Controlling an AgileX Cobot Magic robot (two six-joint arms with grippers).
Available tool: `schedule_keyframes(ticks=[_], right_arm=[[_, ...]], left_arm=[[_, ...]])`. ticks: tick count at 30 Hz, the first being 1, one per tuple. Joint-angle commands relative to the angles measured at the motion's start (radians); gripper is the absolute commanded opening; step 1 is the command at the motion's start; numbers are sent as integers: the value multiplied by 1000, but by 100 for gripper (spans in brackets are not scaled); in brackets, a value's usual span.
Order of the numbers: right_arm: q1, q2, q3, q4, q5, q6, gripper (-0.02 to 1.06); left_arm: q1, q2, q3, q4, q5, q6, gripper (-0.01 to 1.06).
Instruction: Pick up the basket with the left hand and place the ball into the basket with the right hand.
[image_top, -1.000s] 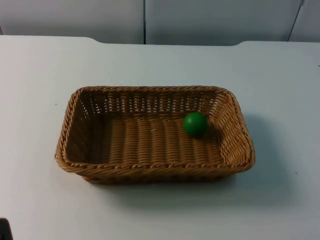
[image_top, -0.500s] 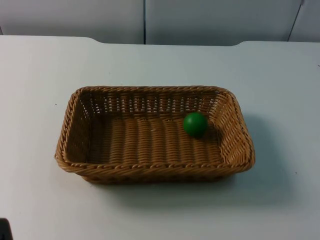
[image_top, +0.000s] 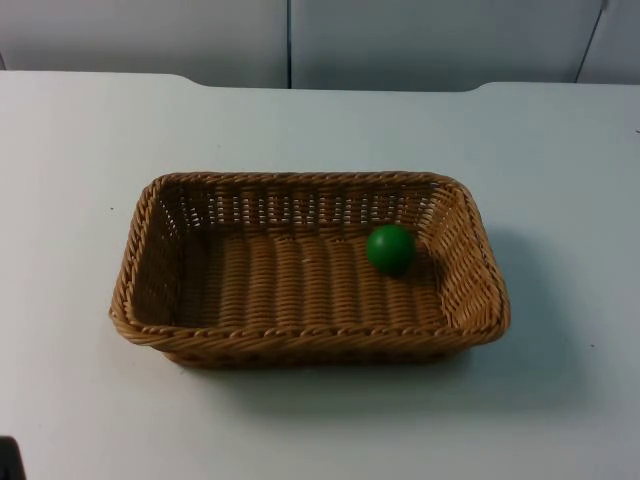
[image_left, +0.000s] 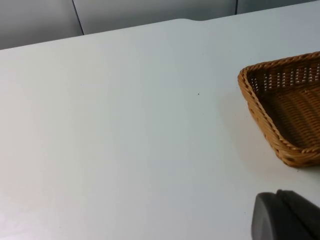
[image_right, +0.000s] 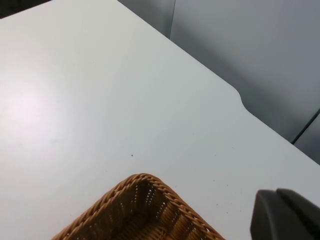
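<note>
White tabletop (image_top: 90, 150) runs back to a grey partition wall (image_top: 420, 40). Near its middle sits a brown wicker basket (image_top: 300, 345), and a green ball (image_top: 390, 248) lies inside by the far right corner. Both arms wait off to the sides; both grippers' fingers are closed.

Wicker basket (image_top: 300, 335), tan-brown woven strands, braided rim, open-weave band along the upper walls; ball (image_top: 390, 248), solid green; table (image_top: 90, 150), plain white; partition wall (image_top: 420, 40), pale grey with dark vertical seams; fingertip (image_left: 285, 217), black
</note>
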Motion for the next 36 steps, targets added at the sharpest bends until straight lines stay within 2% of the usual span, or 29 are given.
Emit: schedule_keyframes(ticks=[1,23,26,28,30,31,33,34,36], right_arm=[[-3,-12,-5,-6,-8,1,0],[-3,-12,-5,-6,-8,1,0],[-3,-19,-5,-39,-18,1,0],[-7,-52,-5,-95,117,37,0],[-13,-109,11,-174,339,194,0],[-13,-109,11,-174,339,194,0],[-18,-207,77,-257,464,344,0],[-22,-273,129,-295,480,383,0],[-70,-415,237,-298,452,416,0]], left_arm=[[1,-6,2,-3,-2,-7,0],[1,-6,2,-3,-2,-7,0],[1,-6,2,-3,-2,-7,0],[1,-6,2,-3,-2,-7,0],[1,-6,2,-3,-2,-7,0],[1,-6,2,-3,-2,-7,0],[1,-6,2,-3,-2,-7,0],[1,-6,2,-3,-2,-7,0],[1,-6,2,-3,-2,-7,0]])
